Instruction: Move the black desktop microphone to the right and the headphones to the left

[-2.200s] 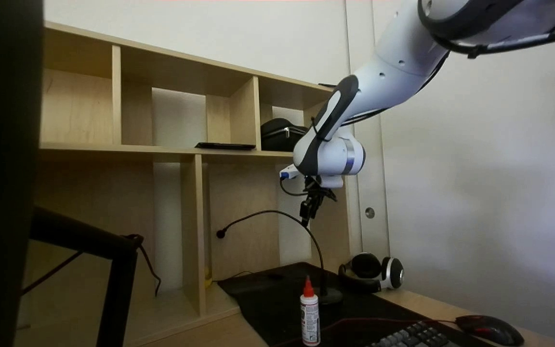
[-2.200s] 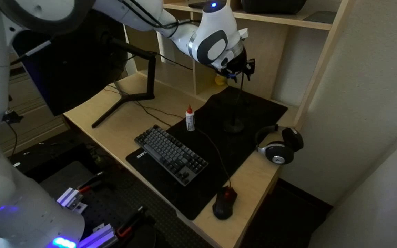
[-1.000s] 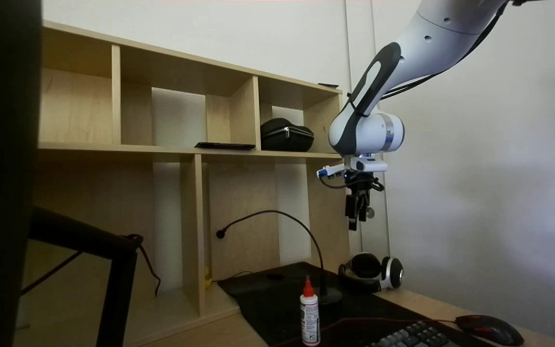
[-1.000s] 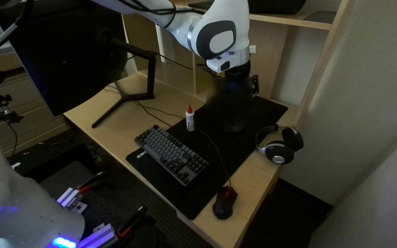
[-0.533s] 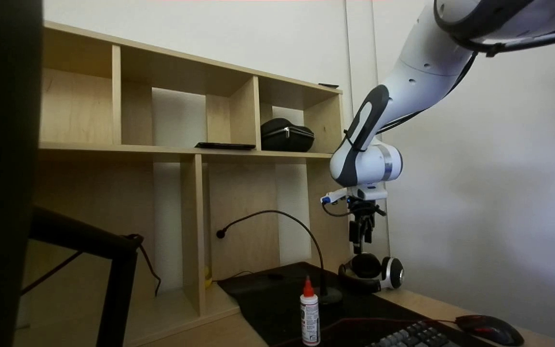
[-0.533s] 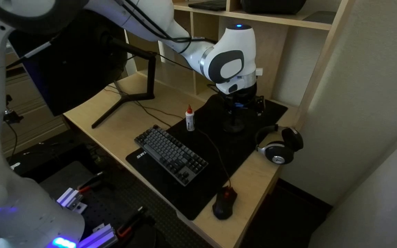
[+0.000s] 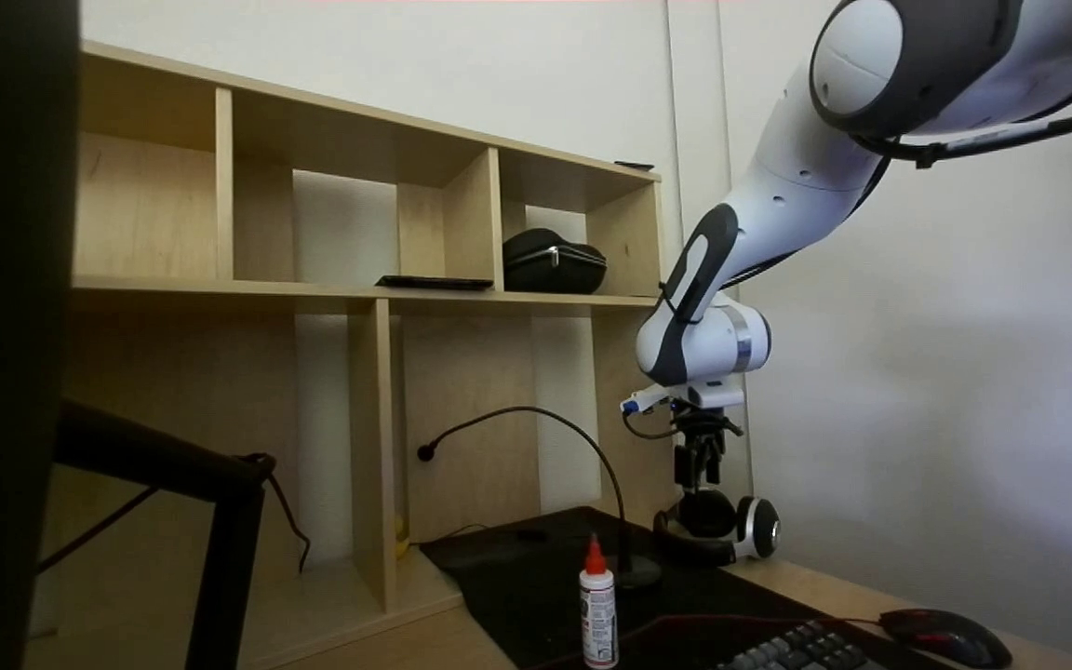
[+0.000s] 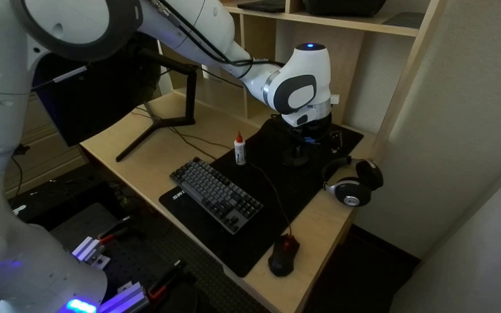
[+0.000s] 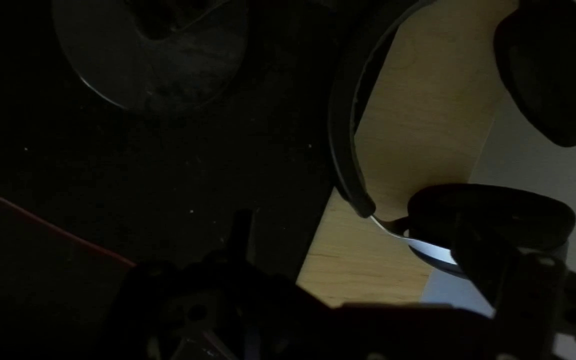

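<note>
The black desktop microphone (image 7: 603,453) stands upright on the dark mat, its thin stem curving toward the shelf. Its round base also shows in an exterior view (image 8: 295,158) and in the wrist view (image 9: 193,65). The black headphones (image 8: 352,193) lie at the desk's edge, partly on the mat; they also show in an exterior view (image 7: 759,528) and in the wrist view (image 9: 344,145). My gripper (image 7: 700,476) points down, above or in front of the headphones, touching nothing visible. In the wrist view my gripper (image 9: 354,232) is open, its fingers wide apart, with one earcup partly behind one finger.
A white bottle with a red cap (image 8: 240,153), a keyboard (image 8: 215,194) and a mouse (image 8: 284,255) are on the desk. A wooden shelf (image 7: 489,296) stands behind, holding a black case (image 7: 555,265). A monitor stand (image 8: 159,124) and a wall flank the desk.
My arm has moved away from the microphone's stem toward the headphones. It has then come down. The gripper has turned from tilted to pointing straight down. The microphone and headphones have not moved.
</note>
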### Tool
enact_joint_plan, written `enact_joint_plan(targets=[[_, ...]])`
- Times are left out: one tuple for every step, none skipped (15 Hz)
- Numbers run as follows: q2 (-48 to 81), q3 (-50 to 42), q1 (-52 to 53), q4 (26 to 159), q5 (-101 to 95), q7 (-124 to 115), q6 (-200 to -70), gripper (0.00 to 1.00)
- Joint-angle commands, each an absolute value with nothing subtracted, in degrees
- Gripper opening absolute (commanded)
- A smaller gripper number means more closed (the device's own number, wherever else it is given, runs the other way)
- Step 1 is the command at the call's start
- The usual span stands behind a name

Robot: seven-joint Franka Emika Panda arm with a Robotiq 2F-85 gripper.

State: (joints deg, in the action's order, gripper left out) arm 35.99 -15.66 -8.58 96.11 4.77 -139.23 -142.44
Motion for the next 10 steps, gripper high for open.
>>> enact_joint_plan(targets=[[37.1,-16.7,-7.6,95.9,3.1,-138.9,-142.9,1.0],[38.2,-16.0,-8.2,95.5,3.3,-137.7,-143.9,1.0],[39.0,-16.2,-8.1,95.2,2.9,-137.6,-144.7,1.0],[39.8,-15.9,-8.4,94.9,3.2,-137.0,-145.2,1.0],[40.5,-15.6,-8.7,94.4,3.7,-136.4,-146.3,1.0],[41.2,-15.7,-8.7,94.2,3.8,-136.1,-147.1,1.0],[42.1,-15.9,-8.7,93.6,3.9,-136.1,-147.8,1.0],[43.0,-15.7,-8.9,93.0,4.3,-135.8,-148.7,1.0],[43.8,-15.6,-9.1,92.3,4.5,-135.6,-149.1,1.0],[45.0,-15.5,-9.1,91.2,4.7,-135.7,-149.4,1.0]])
